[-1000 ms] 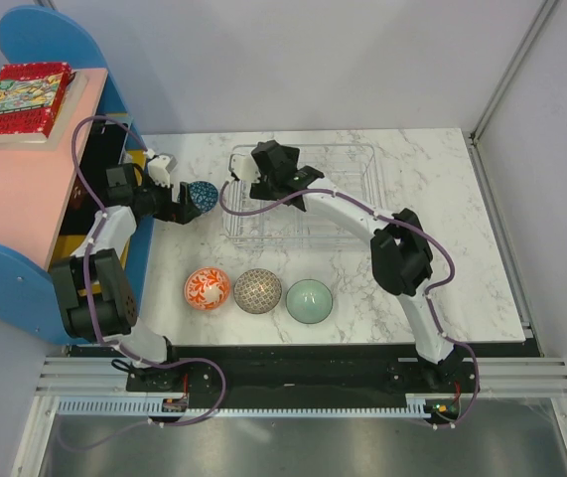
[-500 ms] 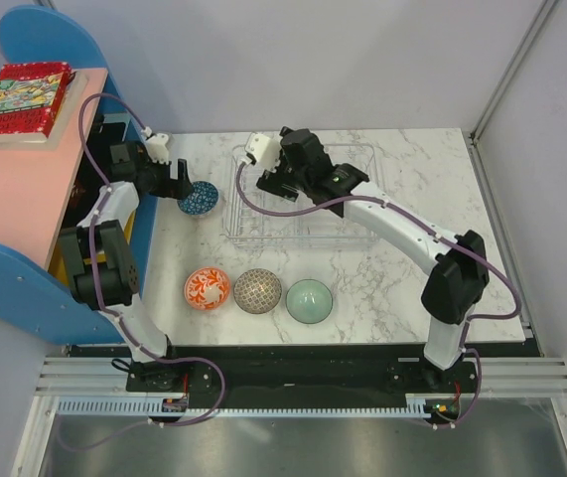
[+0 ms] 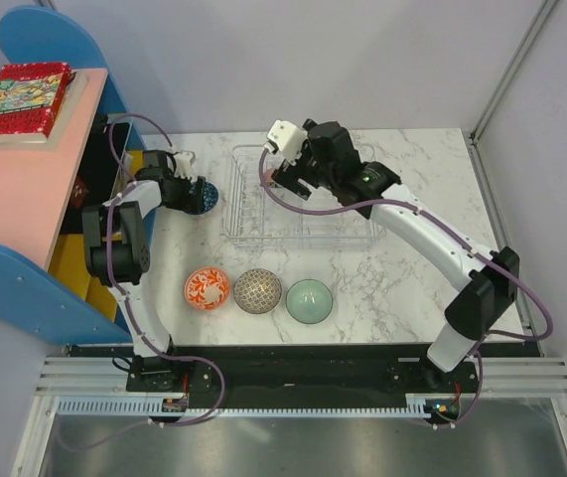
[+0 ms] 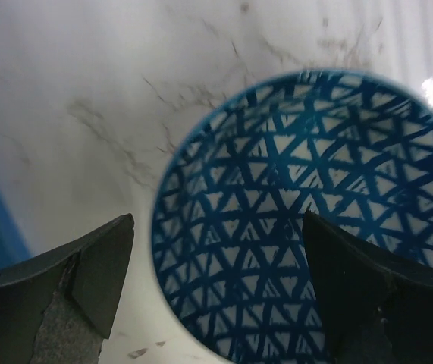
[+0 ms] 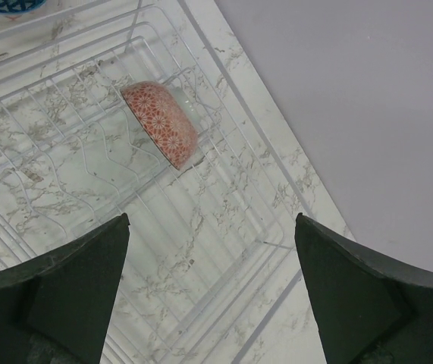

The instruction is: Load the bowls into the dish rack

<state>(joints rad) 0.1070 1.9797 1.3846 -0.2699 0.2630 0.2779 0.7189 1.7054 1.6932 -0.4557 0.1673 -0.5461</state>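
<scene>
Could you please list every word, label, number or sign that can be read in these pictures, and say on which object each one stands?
No text can be read in any view.
book on the pink shelf: whatever is printed on its colourful cover is too small and blurred to read.
blue-and-white bowl and red patterned bowl: only patterns, no writing.

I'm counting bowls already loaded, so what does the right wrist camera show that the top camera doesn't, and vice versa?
Clearly only in the right wrist: a reddish-brown patterned bowl tipped on its side in the clear plastic dish rack; from above the right arm covers most of it. Only the top: an orange-red floral bowl, a beige lattice bowl and a pale mint-green bowl in a row on the marble table. Both: that rack and the blue-and-white patterned bowl.
</scene>
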